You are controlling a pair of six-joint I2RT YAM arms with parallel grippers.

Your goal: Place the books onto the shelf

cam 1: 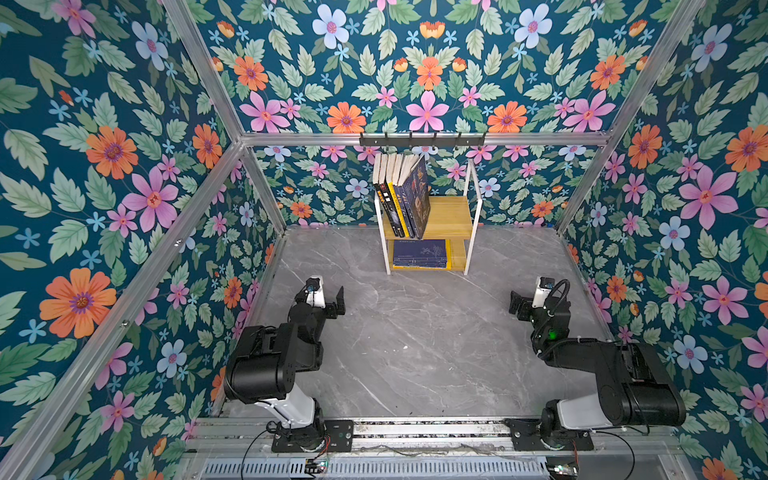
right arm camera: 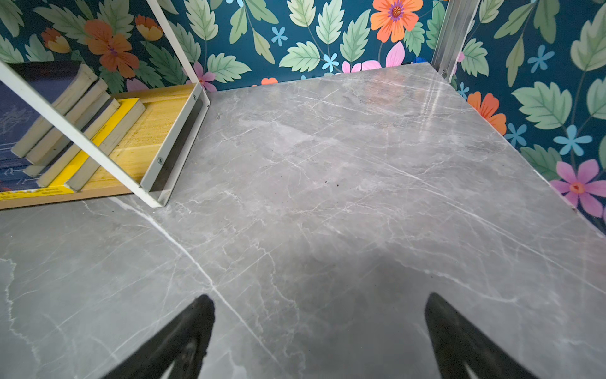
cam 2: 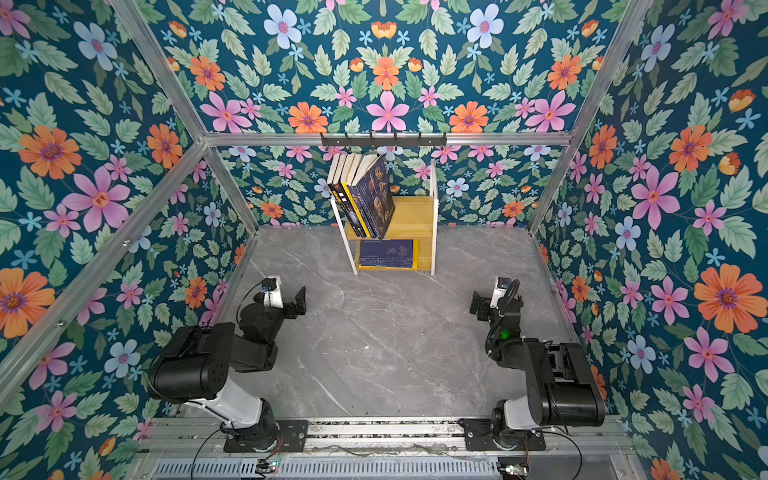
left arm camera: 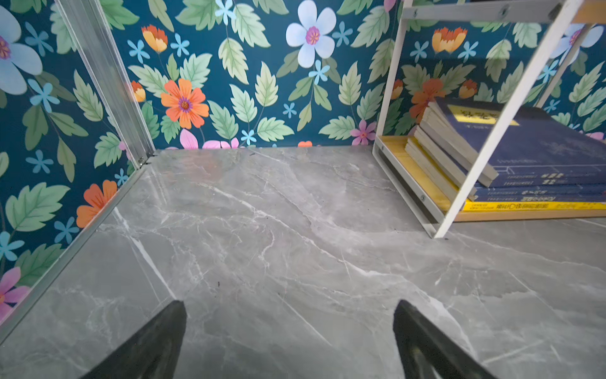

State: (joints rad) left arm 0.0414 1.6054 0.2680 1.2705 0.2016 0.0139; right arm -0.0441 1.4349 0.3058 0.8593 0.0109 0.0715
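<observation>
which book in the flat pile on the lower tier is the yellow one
The bottom book of the pile, lying directly on the shelf board: its spine and cover edge are yellow, while the books stacked on it are navy.

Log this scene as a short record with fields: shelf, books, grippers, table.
shelf: two-tier rack at the back wall, centre
upper tier: upright books leaning together at its left end
lower tier: stacked books lying flat, navy cover on top, yellow one lowest
left gripper: open, holding nothing
right gripper: open, holding nothing
table: grey marble, no book seen on it
</observation>
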